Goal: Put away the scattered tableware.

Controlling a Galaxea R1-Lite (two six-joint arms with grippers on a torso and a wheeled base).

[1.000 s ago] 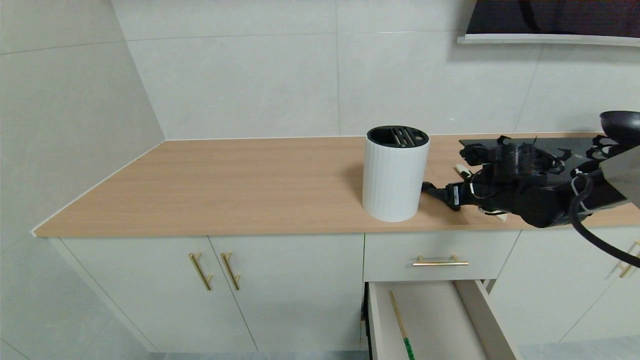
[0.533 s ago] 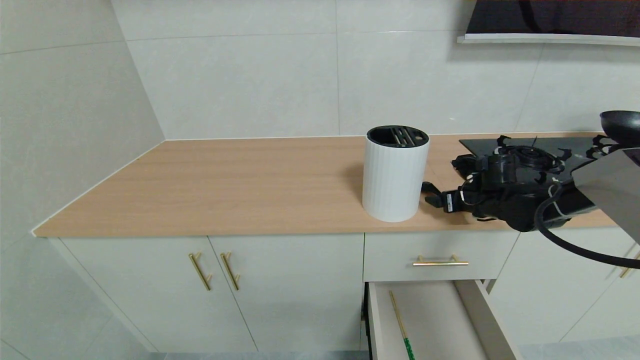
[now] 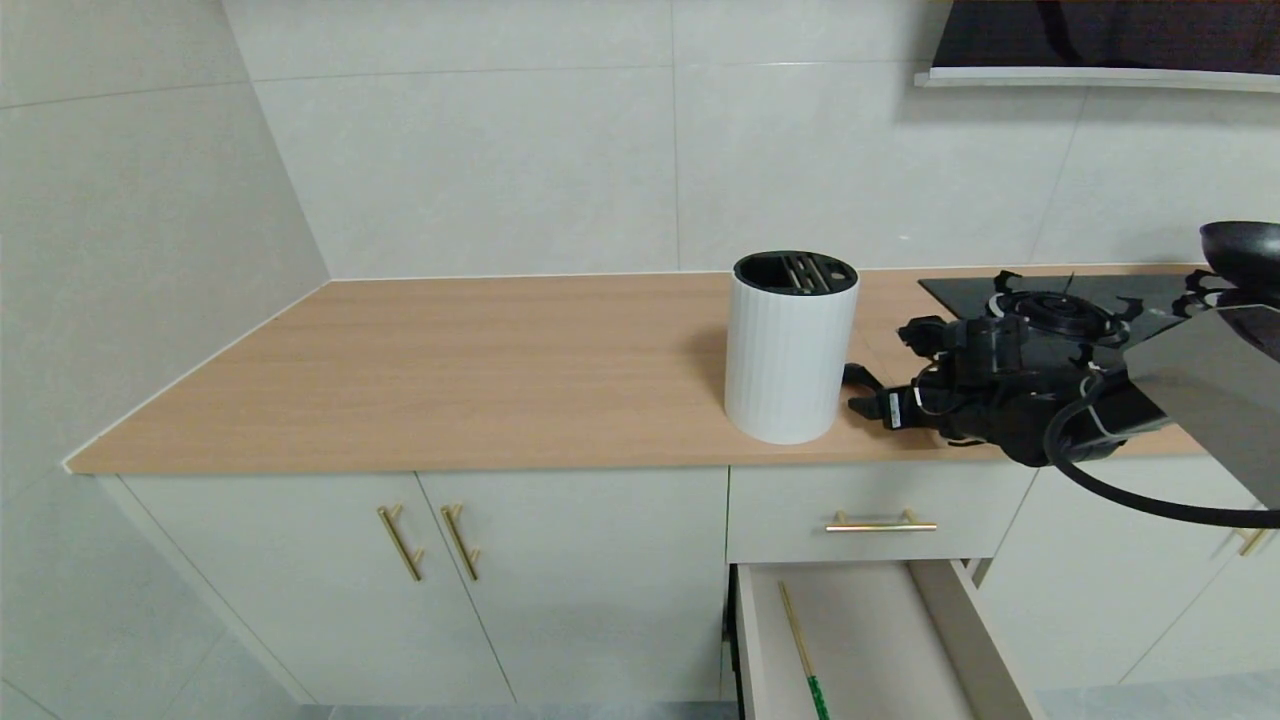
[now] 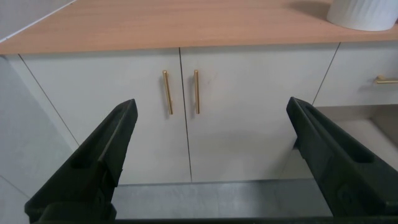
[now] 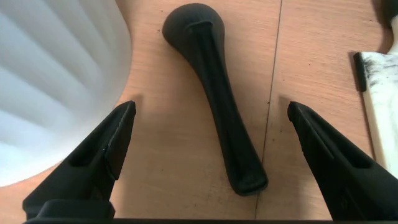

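Countertop (image 3: 450, 370) of pale wood carries a white ribbed holder (image 3: 790, 350) with a black slotted top, standing close to the front edge and just left of the gas stove (image 3: 1060, 310). The right gripper (image 3: 858, 390) sits low over the countertop, right beside the holder on its stove side.

In the right wrist view, the right gripper (image 5: 209, 109) has its fingers spread wide. A black utensil (image 5: 214, 93) lies flat on the wood between them, and neither finger touches it. The utensil's rounded end lies close to the holder (image 5: 56, 81) without touching it, and the rest narrows away from it (spoon or ladle, I cannot tell which). A white-handled piece (image 5: 375, 106) lies on the far side of the utensil from the holder, apart from it, and is mostly cut off at the frame's edge.

The left gripper (image 4: 211, 106) hangs below the countertop's front edge. It faces the cabinet doors (image 4: 249, 124) and their gold handles (image 4: 166, 92) with its fingers wide apart and nothing between them.

Beneath the front edge, under the holder, a lower drawer (image 3: 950, 630) stands open, with a green-tipped chopstick (image 3: 800, 645) lying inside along its left wall. A black pan (image 3: 1240, 245) sits at the far right, on the stove.
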